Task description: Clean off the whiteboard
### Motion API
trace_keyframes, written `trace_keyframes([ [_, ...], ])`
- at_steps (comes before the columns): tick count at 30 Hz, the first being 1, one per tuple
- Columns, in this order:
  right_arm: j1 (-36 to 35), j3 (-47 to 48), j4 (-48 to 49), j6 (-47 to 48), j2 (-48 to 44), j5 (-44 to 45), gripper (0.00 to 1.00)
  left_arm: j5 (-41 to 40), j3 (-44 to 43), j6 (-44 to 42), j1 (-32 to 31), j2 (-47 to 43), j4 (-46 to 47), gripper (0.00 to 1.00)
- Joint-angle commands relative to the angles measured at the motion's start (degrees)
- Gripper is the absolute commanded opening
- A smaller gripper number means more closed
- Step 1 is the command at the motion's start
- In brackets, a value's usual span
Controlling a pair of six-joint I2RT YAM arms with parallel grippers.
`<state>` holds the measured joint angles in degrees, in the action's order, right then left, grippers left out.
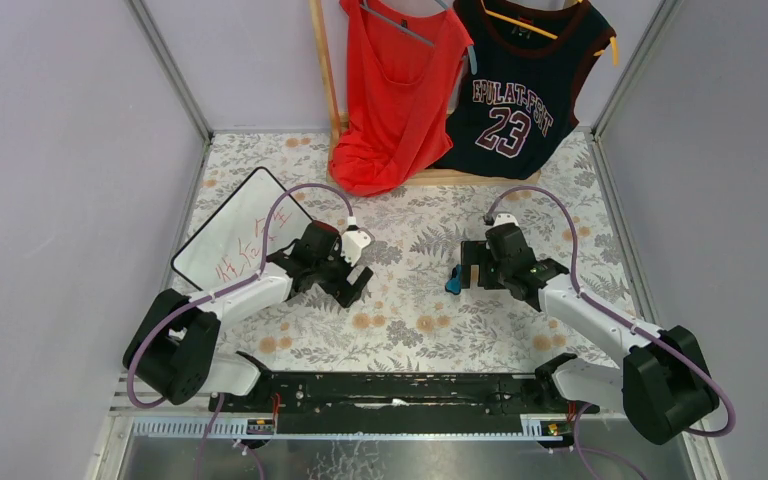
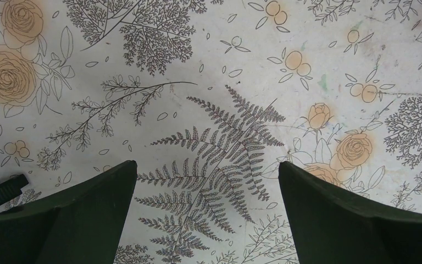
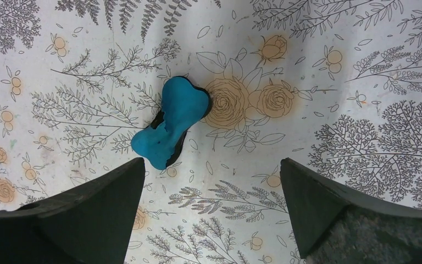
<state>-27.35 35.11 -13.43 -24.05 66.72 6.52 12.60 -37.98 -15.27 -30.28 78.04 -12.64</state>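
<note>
The whiteboard (image 1: 230, 230) lies at the left of the table, white with a thin black frame and red handwritten marks near its front edge. My left gripper (image 1: 352, 285) is open and empty over the floral cloth, just right of the board; its dark fingers (image 2: 96, 214) show only cloth between them. A blue eraser (image 1: 454, 280) lies on the cloth mid-table. In the right wrist view the eraser (image 3: 170, 121) lies just ahead and left of the fingers. My right gripper (image 1: 467, 275) is open and empty, close beside the eraser.
A wooden rack (image 1: 326, 80) at the back holds a red top (image 1: 395, 95) and a dark jersey numbered 23 (image 1: 520, 85). Grey walls close in both sides. The floral cloth (image 1: 410, 320) covers the table.
</note>
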Motion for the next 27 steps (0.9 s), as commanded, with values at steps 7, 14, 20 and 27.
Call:
trace_keyframes([
  [7,0.25,-1.83,5.46,-0.81,-9.30,-2.37,0.99,0.72,0.45,-0.55,-0.04,-1.76,1.97,1.00],
  [14,0.19,3.75,-1.08,-5.22,-5.69,-5.40,0.95,0.99,0.33,-0.61,-0.04,-1.92,2.08,1.00],
  [20,-0.68,7.50,-1.29,-11.11,7.49,-3.32,0.80,0.67,0.23,-0.59,-0.04,-2.31,1.78,1.00],
  [27,-4.51,12.58,-1.49,-14.14,17.73,0.74,0.66,0.46,0.94,-0.78,-0.08,-3.21,1.83,1.00],
])
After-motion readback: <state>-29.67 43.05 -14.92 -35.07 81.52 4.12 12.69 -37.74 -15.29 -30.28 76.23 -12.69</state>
